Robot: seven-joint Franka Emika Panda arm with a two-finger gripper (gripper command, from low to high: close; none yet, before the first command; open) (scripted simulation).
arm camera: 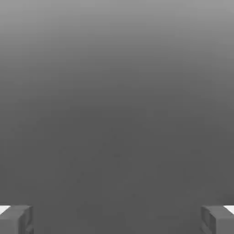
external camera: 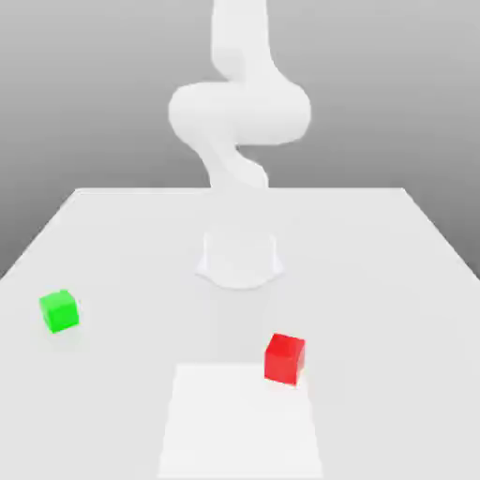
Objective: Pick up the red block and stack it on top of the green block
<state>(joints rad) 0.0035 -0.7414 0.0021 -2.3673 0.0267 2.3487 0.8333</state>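
The red block [external camera: 284,358] sits on the white table [external camera: 375,281], toward the front and a little to the exterior view's right of centre. The green block [external camera: 59,310] rests apart from it near the table's edge on the exterior view's left, slightly farther back. In the hand view my gripper [arm camera: 117,220] is open. Its two grey fingertips [arm camera: 18,220] stand far apart against a plain grey background, with nothing between them.
The white arm [external camera: 239,112] rises from its round base [external camera: 240,258] at the table's middle, behind both blocks. A paler rectangular patch [external camera: 239,427] lies at the table's front, touching the red block's lower corner in the picture.
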